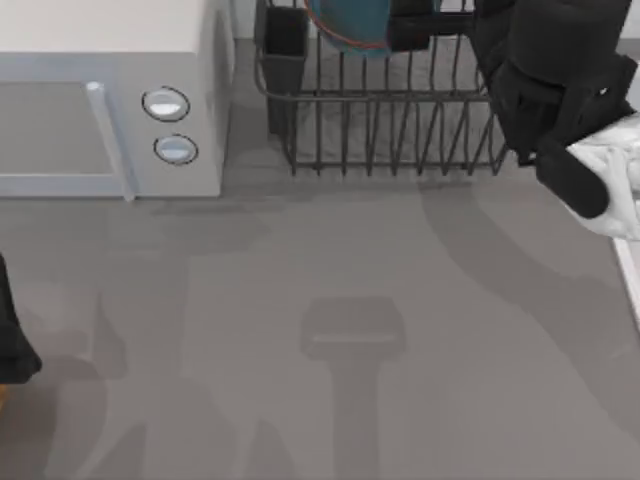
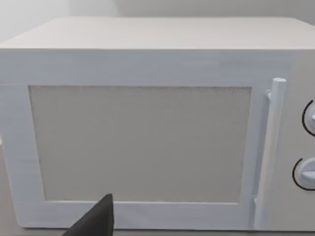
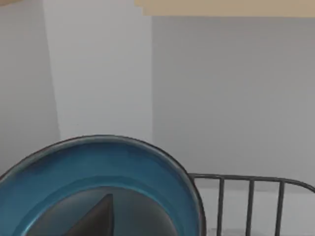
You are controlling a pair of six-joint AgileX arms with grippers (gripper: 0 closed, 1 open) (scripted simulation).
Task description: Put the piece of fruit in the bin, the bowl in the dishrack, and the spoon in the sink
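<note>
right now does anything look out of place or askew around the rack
Nothing stands out. The bowl is in the dishrack beside the right gripper; the microwave door is closed. The left arm waits at the table's left edge.

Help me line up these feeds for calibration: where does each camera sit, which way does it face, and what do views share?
Top view: above the table, looking down on microwave and dishrack; right arm over the rack, left arm at the left edge.
Left wrist view: faces the microwave door; dark fingertip low.
Right wrist view: faces the bowl and dishrack; dark fingertip.
Shared: microwave in top and left wrist views; bowl and rack in top and right wrist views.
</note>
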